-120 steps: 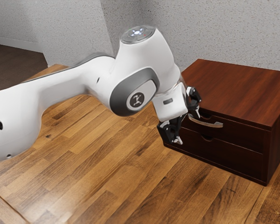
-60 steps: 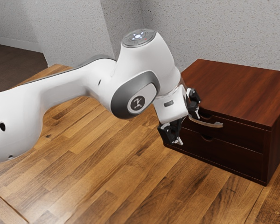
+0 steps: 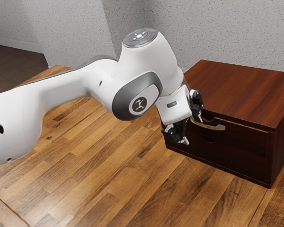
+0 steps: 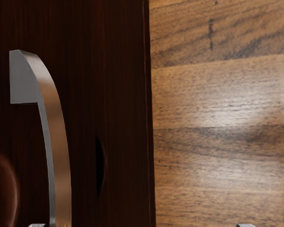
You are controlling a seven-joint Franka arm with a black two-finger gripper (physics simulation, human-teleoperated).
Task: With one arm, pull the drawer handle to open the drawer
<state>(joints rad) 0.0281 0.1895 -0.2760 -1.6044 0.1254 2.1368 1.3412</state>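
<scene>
Grey speckled walls [image 3: 217, 28] stand behind a plank-wood surface [image 3: 109, 179]. My white arm [image 3: 85, 94] reaches from the left to a dark wooden cabinet [image 3: 246, 87] at the right. Its upper drawer [image 3: 241, 137] seems to stand a little proud of the cabinet front, so I judge the pull barely begun, with most of the travel left. The curved metal handle [image 3: 208, 125] sits on that drawer's front. My fingers [image 3: 196, 105] are spread wide around the handle's left end, one just beside it, not clamped on it.
</scene>
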